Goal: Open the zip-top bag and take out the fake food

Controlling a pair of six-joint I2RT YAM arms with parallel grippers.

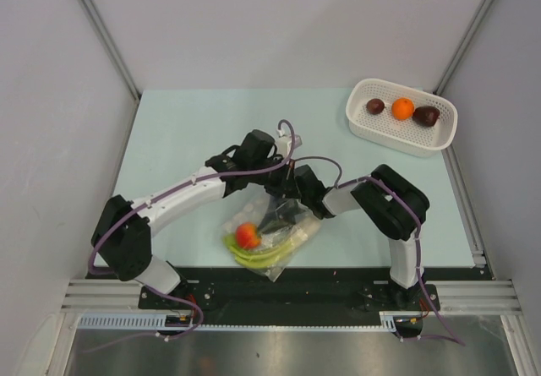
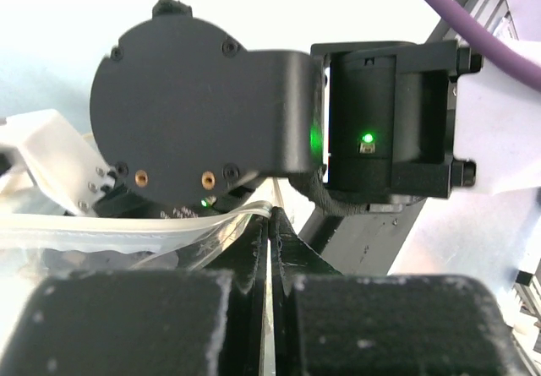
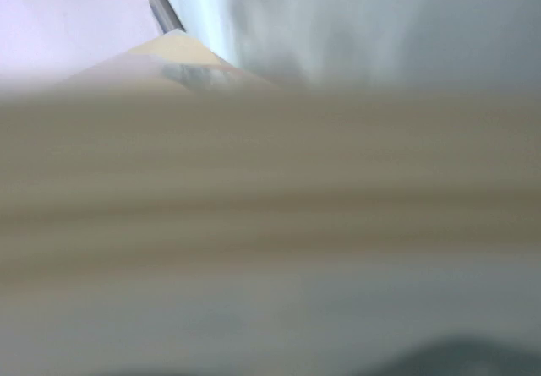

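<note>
The zip-top bag (image 1: 269,231) lies at the near middle of the table and still holds a red tomato (image 1: 247,235), long green stalks (image 1: 264,255) and a pale beige piece (image 1: 308,231). My left gripper (image 1: 284,171) is shut on the bag's upper edge; in the left wrist view its jaws (image 2: 272,224) pinch the thin clear film (image 2: 127,232). My right gripper (image 1: 286,212) reaches into the bag's mouth; its fingers are hidden. The right wrist view is a close blur. An orange ball (image 1: 403,107) and two dark lumps (image 1: 375,106) (image 1: 426,116) lie in the basket.
The white perforated basket (image 1: 363,122) stands at the far right of the pale green table (image 1: 186,131). Grey walls close in the sides and back. The right arm's black wrist body (image 2: 203,114) fills the left wrist view just beyond my left fingers.
</note>
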